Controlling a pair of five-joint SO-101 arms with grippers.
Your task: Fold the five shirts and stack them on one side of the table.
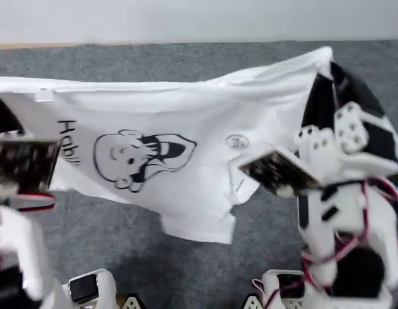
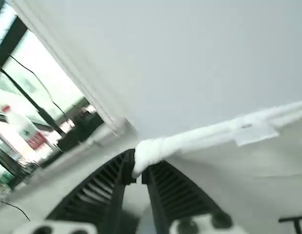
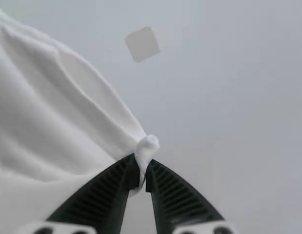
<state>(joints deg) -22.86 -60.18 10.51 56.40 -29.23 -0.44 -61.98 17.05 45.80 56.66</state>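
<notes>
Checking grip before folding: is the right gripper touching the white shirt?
Touching. The right wrist view shows the right gripper pinching a bunched edge of the white shirt.

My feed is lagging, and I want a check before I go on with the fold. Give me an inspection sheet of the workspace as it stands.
Surface: grey table top.
Job's things: white shirt with a black drawing, held up and stretched between the two grippers.
Clutter: nothing seen.
Grippers: left gripper shut on a bunched edge of the shirt; right gripper shut on another bunched edge.
Cables: red and black wires loop along the right arm.
Surroundings: pale wall behind the table; a bottle with a red label near a window.
</notes>
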